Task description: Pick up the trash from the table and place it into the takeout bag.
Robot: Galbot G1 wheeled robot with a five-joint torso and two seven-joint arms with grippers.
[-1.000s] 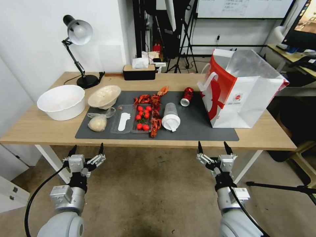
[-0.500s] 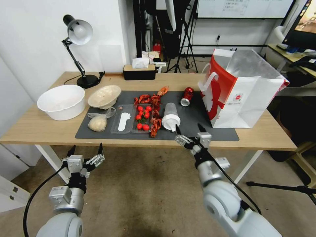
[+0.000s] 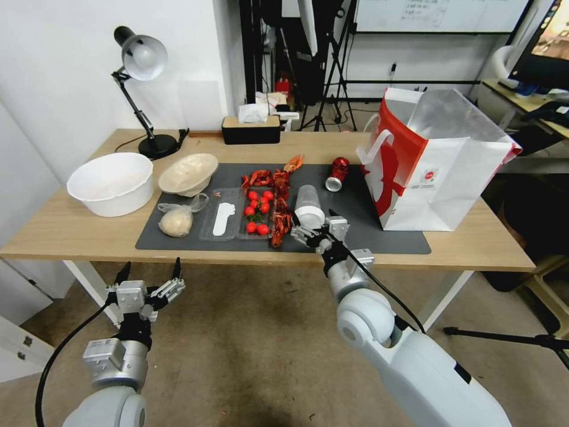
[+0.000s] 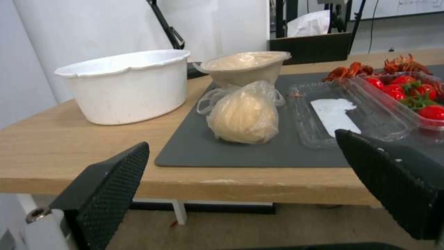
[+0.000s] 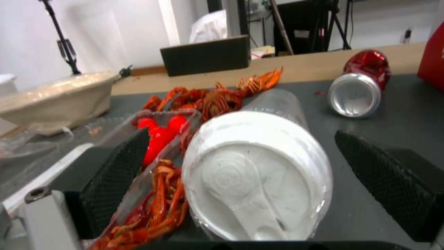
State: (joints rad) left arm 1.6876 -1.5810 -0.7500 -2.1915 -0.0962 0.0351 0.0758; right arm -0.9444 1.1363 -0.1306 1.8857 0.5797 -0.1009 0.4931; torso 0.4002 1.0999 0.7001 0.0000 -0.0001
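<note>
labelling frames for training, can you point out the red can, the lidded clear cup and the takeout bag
can [image 3: 338, 174], head view, on its red side, lying on the mat
cup [image 5: 259, 173], right wrist view, on its white lid
bag [image 3: 450, 178], head view, on its white front panel

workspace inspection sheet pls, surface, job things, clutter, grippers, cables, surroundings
Surface: light-wood table with a dark grey mat.
Job's things: clear lidded cup on its side, lid toward the robot; red can on its side; bagged beige lump; cream bowl; takeout bag upright and open at the table's right end.
Clutter: crayfish shells, tomato tray, white tub, lamp, tissue box.
Grippers: right gripper open at the cup's lid; left gripper open, below the table edge.
Cables: black cable along the right arm.
Surroundings: tripods, whiteboard behind.
</note>
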